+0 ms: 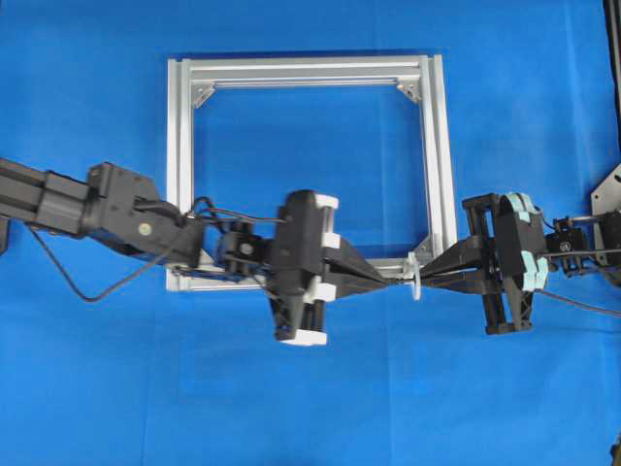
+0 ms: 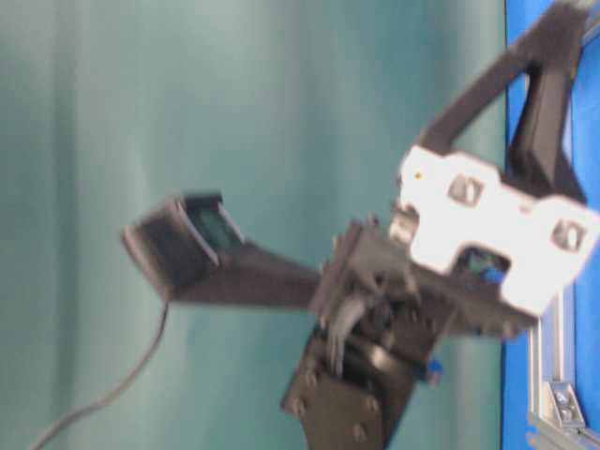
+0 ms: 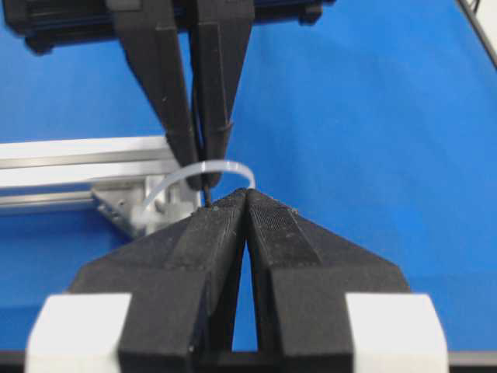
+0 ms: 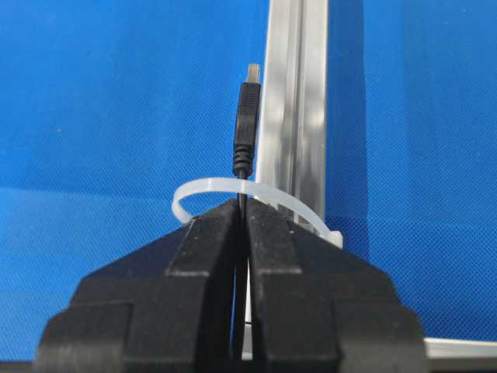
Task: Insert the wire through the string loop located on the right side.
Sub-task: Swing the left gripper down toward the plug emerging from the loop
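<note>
The string loop (image 4: pixel 208 186) is a small white arc standing off the silver frame's bar (image 4: pixel 299 101); from overhead the string loop (image 1: pixel 415 277) sits near the frame's front right corner. My right gripper (image 4: pixel 242 203) is shut on the wire (image 4: pixel 247 116), just behind the loop. The black plug tip sticks out past the arc on the far side. My left gripper (image 3: pixel 247 194) is shut, tips touching, just short of the string loop (image 3: pixel 225 166). The wire (image 3: pixel 206 189) pokes down beside its left fingertip, not between the pads. The right gripper's fingers (image 3: pixel 175 101) face it.
The square silver frame (image 1: pixel 441 146) lies flat on the blue cloth. Both grippers meet nose to nose over its front right corner, left gripper (image 1: pixel 393 281) and right gripper (image 1: pixel 429 280). A thick black arm cable (image 1: pixel 87 286) trails at the left.
</note>
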Robot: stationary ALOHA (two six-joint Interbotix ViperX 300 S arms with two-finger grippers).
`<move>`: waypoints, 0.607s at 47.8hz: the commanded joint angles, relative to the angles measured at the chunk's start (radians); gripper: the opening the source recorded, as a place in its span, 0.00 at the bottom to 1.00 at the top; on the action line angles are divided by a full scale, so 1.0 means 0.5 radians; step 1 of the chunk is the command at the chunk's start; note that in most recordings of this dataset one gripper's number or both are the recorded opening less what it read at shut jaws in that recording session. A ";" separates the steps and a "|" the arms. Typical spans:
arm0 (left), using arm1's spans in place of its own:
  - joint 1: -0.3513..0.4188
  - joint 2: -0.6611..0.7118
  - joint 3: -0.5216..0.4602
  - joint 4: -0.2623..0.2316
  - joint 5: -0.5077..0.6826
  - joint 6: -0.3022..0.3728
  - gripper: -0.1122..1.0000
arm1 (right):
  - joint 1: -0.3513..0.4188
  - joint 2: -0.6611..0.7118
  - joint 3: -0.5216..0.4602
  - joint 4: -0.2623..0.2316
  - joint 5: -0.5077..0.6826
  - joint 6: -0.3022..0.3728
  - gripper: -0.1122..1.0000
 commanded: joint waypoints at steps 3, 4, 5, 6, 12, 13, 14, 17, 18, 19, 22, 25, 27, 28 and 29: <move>0.018 -0.006 -0.110 0.006 0.067 0.003 0.10 | -0.003 -0.012 -0.031 0.003 -0.012 0.003 0.07; 0.018 -0.006 -0.110 0.006 0.067 0.003 0.10 | -0.003 -0.012 -0.034 0.003 -0.012 0.003 0.07; 0.018 -0.006 -0.107 0.006 0.067 0.003 0.10 | -0.003 -0.012 -0.031 0.003 -0.012 0.003 0.07; 0.018 -0.006 -0.107 0.006 0.067 0.003 0.10 | -0.003 -0.012 -0.031 0.003 -0.012 0.003 0.07; 0.015 -0.006 -0.092 0.006 0.071 0.003 0.11 | -0.003 -0.012 -0.031 0.003 -0.012 0.003 0.07; 0.018 -0.006 -0.089 0.006 0.067 0.000 0.11 | -0.003 -0.012 -0.031 0.003 -0.012 0.003 0.07; 0.015 -0.006 -0.089 0.006 0.071 -0.003 0.13 | -0.003 -0.012 -0.031 0.000 -0.012 0.003 0.07; 0.018 -0.006 -0.092 0.006 0.067 -0.003 0.22 | -0.003 -0.012 -0.031 0.003 -0.015 0.003 0.07; 0.015 -0.006 -0.092 0.006 0.067 -0.003 0.26 | -0.003 -0.012 -0.034 0.000 -0.012 0.003 0.07; 0.018 -0.006 -0.095 0.006 0.067 -0.003 0.30 | -0.003 -0.012 -0.034 0.003 -0.012 0.003 0.07; 0.015 -0.006 -0.095 0.006 0.067 -0.006 0.46 | -0.003 -0.012 -0.034 0.003 -0.015 0.003 0.07; 0.015 -0.006 -0.092 0.006 0.067 -0.006 0.65 | -0.006 -0.012 -0.034 0.003 -0.012 0.003 0.07; 0.018 -0.006 -0.092 0.006 0.067 -0.003 0.75 | -0.006 -0.012 -0.031 0.003 -0.012 0.003 0.07; 0.015 -0.006 -0.092 0.003 0.067 -0.003 0.80 | -0.003 -0.012 -0.034 0.000 -0.012 0.003 0.07; 0.018 -0.006 -0.089 0.006 0.067 -0.006 0.84 | -0.003 -0.012 -0.034 0.000 -0.012 0.003 0.07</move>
